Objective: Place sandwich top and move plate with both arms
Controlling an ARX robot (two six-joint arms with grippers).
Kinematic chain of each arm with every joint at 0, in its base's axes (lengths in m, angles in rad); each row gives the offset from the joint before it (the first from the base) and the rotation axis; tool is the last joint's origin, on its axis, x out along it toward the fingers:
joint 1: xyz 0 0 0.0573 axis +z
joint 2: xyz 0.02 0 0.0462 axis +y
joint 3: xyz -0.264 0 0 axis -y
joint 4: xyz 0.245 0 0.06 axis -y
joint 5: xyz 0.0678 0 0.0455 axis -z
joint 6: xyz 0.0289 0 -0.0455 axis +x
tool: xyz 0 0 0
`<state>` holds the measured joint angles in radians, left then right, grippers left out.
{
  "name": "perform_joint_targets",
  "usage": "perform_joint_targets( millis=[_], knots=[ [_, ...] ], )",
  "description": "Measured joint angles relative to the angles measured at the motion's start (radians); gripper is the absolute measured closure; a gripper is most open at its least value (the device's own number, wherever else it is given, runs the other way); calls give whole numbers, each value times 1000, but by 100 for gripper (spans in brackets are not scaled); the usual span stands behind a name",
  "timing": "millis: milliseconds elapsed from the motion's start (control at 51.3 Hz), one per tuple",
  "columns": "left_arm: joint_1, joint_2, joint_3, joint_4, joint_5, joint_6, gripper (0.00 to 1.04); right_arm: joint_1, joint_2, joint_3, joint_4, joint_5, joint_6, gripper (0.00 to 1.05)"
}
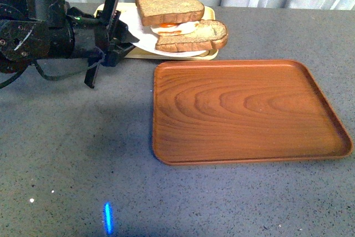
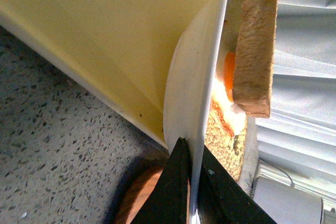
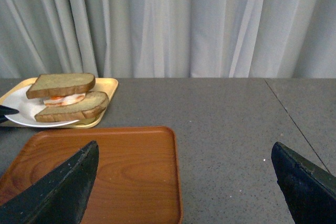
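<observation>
Left gripper [image 2: 191,149] grips the plate [image 2: 182,80] rim, seemingly tight; right gripper [image 3: 184,146] spread wide.

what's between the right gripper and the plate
The brown tray, as the right wrist view shows: it lies between the right gripper and the plate.

The left arm [image 1: 39,31] reaches in low from the side, left claw [image 2: 192,153] pinched tight on the plate [image 2: 181,87] rim, one finger above, one below. The right claw [image 3: 185,148] sits level, fingers [image 3: 58,192] spread wide, gripping nothing.
</observation>
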<state>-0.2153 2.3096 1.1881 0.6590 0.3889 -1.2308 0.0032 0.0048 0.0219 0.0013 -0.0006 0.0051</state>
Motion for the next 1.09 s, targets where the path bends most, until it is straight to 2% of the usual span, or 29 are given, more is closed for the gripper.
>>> perform_joint_targets(
  millis=[214, 312, 565, 701, 740, 799, 955, 1013, 1091],
  knots=[
    [-9, 31, 63, -50, -11, 15, 101, 0, 0, 0, 0, 0, 0, 9],
    [-6, 32, 68, -77, -22, 44, 80, 0, 0, 0, 0, 0, 0, 9],
    [51, -43, -70, -18, 12, 90, 43, 0, 0, 0, 0, 0, 0, 9],
    [144, -211, -274, 119, 72, 119, 13, 0, 0, 0, 0, 0, 0, 9],
    [171, -274, -352, 185, 100, 131, 7, 0, 0, 0, 0, 0, 0, 9],
    [193, -327, -422, 237, 116, 156, 9, 0, 0, 0, 0, 0, 0, 9],
    [212, -383, -634, 536, -154, 449, 33, 0, 0, 0, 0, 0, 0, 9],
    [213, -415, -704, 610, -217, 574, 42, 0, 0, 0, 0, 0, 0, 9],
    [212, -463, -772, 679, -259, 658, 52, 0, 0, 0, 0, 0, 0, 9]
  ],
)
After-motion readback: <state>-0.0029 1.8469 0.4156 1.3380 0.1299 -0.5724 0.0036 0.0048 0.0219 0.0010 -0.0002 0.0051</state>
